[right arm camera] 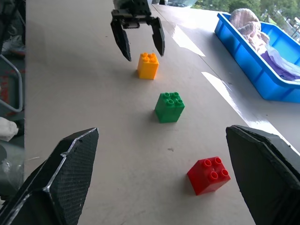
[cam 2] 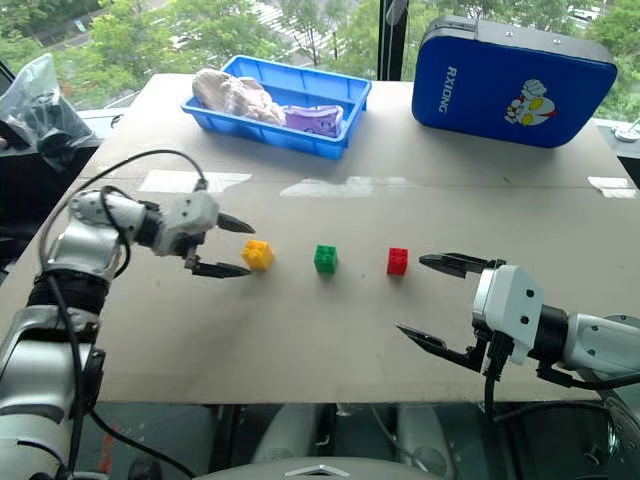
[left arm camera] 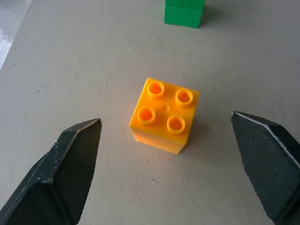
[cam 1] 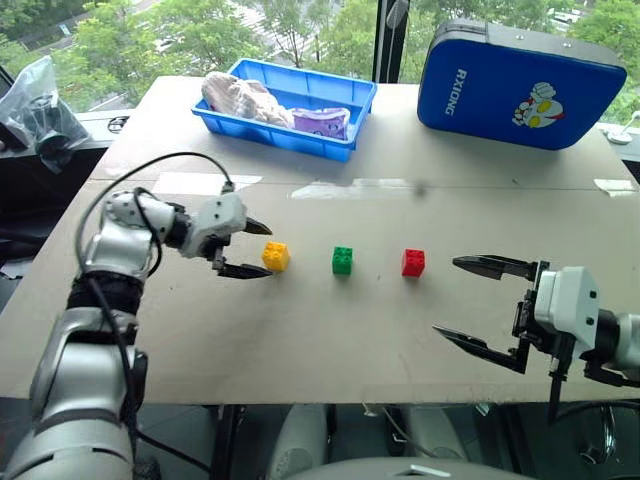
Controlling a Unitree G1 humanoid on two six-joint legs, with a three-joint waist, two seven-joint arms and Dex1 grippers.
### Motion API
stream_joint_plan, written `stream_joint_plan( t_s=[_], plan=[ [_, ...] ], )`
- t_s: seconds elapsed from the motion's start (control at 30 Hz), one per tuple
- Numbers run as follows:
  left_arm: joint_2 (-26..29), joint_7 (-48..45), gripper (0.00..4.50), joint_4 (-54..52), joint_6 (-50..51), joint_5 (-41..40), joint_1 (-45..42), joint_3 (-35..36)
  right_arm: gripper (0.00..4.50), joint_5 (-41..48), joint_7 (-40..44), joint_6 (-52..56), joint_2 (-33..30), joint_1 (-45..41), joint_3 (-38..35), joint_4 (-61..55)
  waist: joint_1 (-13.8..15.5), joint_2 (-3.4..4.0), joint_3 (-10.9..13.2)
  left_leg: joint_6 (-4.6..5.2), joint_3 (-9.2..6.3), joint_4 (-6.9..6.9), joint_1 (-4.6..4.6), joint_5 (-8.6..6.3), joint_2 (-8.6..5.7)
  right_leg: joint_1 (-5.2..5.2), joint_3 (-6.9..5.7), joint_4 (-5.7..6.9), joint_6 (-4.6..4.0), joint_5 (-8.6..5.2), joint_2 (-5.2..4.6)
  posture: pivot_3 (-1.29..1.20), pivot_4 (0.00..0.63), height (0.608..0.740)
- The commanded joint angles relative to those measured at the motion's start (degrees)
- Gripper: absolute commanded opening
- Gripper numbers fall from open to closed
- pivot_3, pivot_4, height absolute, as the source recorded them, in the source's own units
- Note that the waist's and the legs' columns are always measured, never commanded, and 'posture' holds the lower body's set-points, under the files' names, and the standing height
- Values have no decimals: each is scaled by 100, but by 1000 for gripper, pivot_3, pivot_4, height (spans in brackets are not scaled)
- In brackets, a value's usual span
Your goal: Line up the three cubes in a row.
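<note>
- A glossy yellow-orange plastic brick (cam 1: 276,256) with four round studs on top, a green studded plastic brick (cam 1: 342,260) and a red studded plastic brick (cam 1: 413,262) sat in a row on the matte beige counter (cam 1: 330,340), each apart from its neighbour.
- The left hand (cam 1: 252,248), its black textured fingers spread wide, stood just beside the yellow-orange brick and held nothing; it seemed clear of the brick.
- The right hand (cam 1: 483,303) hovered empty near the red brick, fingers wide apart.
- A blue plastic tray (cam 1: 345,95) holding crumpled cloth and a blue zipped case (cam 1: 515,85) lay at the counter's far side.
</note>
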Motion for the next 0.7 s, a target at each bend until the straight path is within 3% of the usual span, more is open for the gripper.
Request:
stream_joint_plan(
  t_s=[0.03,0.2,0.33,0.5,0.7],
  plan=[
    [1,999,4472,-1864,1510,-796,1085,979,4500,-247,-294,-1,172,209,-103,91,6,0,-1,0,-1,0,2,0,0,2,1,-1,0,0,-13,0,150,740],
    [-638,2623,4472,-4094,3034,-1509,2782,2072,4500,-338,-340,-47,416,616,-301,486,66,1,-2,-1,-6,0,9,0,1,10,10,-2,-4,-3,-29,0,150,740],
    [-1200,3401,4472,-5220,3468,-1836,3968,2651,4500,-325,52,-136,329,1197,-744,828,112,5,-4,-2,0,-7,41,-1,1,37,17,-2,-22,-17,-31,0,150,740],
    [-1562,3702,4472,-5983,3385,-2084,5203,3193,4500,-511,568,-407,208,1855,-1265,1258,100,9,-11,-3,5,-17,73,-2,0,62,22,-8,-4,-32,-32,0,150,740],
    [-1728,3711,4472,-6277,3212,-2424,6036,3368,4500,-655,858,-518,105,1984,-1405,1557,95,24,-21,-28,9,-17,81,-17,6,55,16,-8,-4,-33,-38,0,150,740]
  ],
)
